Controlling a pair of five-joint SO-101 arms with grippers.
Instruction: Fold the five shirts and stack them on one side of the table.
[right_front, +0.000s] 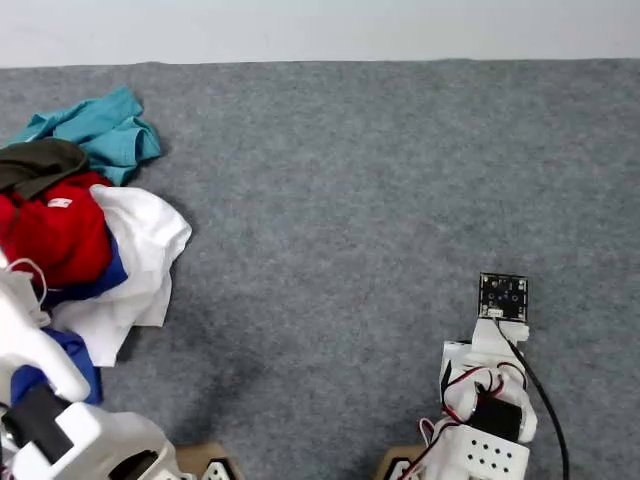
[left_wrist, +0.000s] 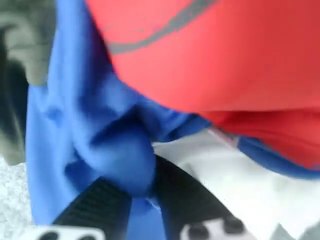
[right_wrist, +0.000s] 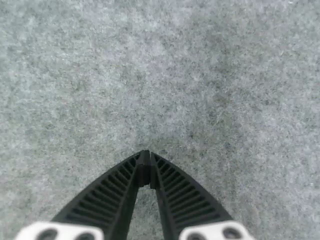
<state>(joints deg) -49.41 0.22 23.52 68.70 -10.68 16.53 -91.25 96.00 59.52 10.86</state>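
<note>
A heap of shirts lies at the table's left side: a teal shirt (right_front: 100, 130), a dark olive shirt (right_front: 38, 163), a red shirt (right_front: 55, 232), a white shirt (right_front: 140, 260) and a blue shirt (right_front: 70, 350) under them. My left arm (right_front: 40, 400) is at the front left corner, over the heap. Its gripper (left_wrist: 141, 187) is shut on a fold of the blue shirt (left_wrist: 95, 130), with the red shirt (left_wrist: 215, 55) and white shirt (left_wrist: 235, 185) just beyond. My right gripper (right_wrist: 146, 167) is shut on nothing, above bare grey carpet; its arm (right_front: 490, 400) sits at the front right.
Grey carpet (right_front: 380, 200) covers the whole table, with wide free room in the middle and on the right. The table's far edge meets a pale wall (right_front: 320, 30).
</note>
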